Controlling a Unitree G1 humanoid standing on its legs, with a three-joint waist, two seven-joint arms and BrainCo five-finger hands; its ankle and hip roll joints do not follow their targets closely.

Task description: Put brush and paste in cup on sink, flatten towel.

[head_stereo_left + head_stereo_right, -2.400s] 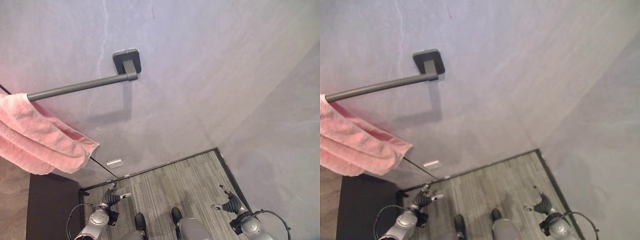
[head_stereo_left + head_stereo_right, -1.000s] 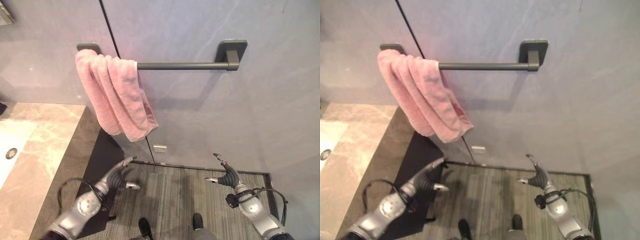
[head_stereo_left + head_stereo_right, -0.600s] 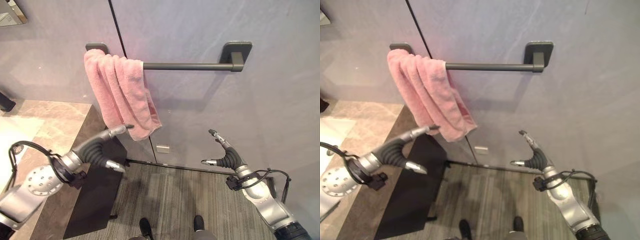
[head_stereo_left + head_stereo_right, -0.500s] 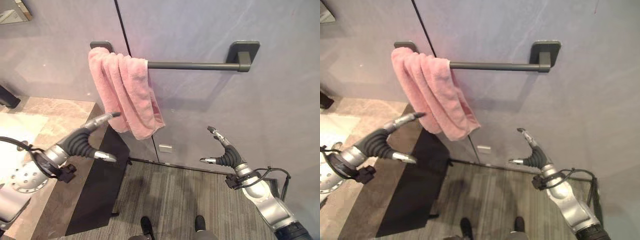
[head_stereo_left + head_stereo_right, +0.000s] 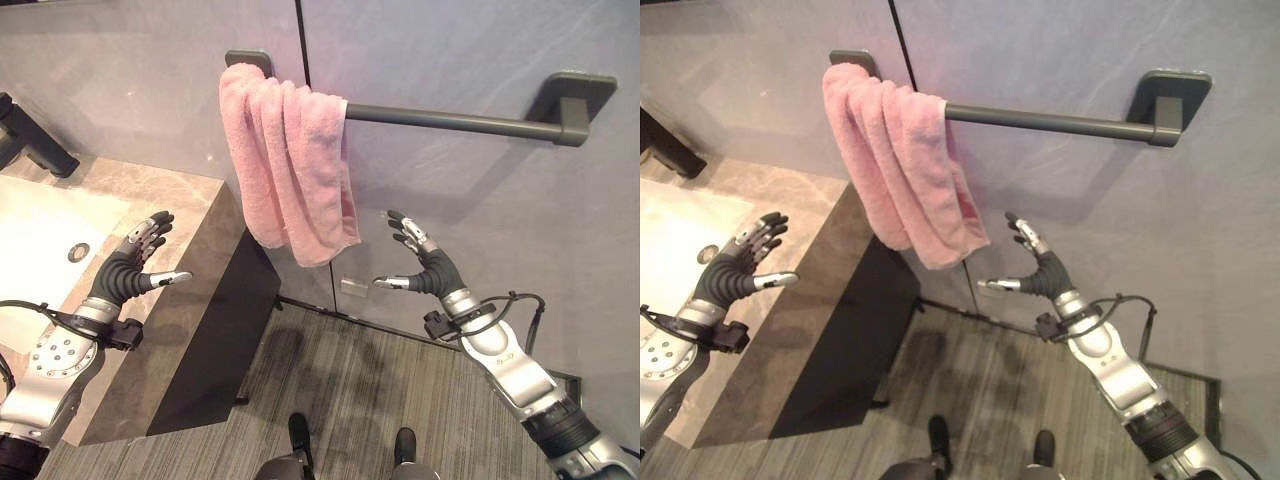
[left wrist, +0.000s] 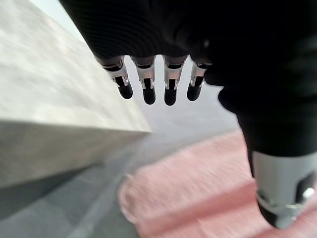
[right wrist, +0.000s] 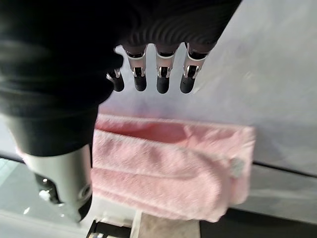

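towel [image 5: 290,170]: pink, bunched into thick folds, hangs over the left end of the rail, right by the left bracket. Lower corner drops to a point in front of the wall. Not spread out.
rail [image 5: 450,121]: dark bar fixed to the grey wall [image 5: 450,50], brackets at both ends. Everything right of the towel is bare bar.
left robot hand [image 5: 130,268]: raised over the bench, fingers straight and fanned, thumb out sideways. Holds nothing, touches nothing. Sits left of the towel and lower than it, clear gap between. Left wrist view: fingertips [image 6: 148,94] in a row with wall behind, pink cloth past them, no contact.
right robot hand [image 5: 425,268]: raised in front of the wall, below the rail, just right of the towel's lower corner. Fingers spread and straight, thumb pointing toward the towel. Empty. Right wrist view: towel lies beyond the fingertips [image 7: 161,84], apart from them.
bench [image 5: 190,230]: beige stone top, runs up to the wall, its right edge under the towel's left side. Dark panel [image 5: 215,350] below the front edge.
sink [image 5: 40,225]: white basin set in the bench, drain [image 5: 78,252] visible, left of the left robot hand.
faucet [image 5: 30,140]: dark, at the back of the sink by the wall.
floor [image 5: 380,400]: grey striped planks.
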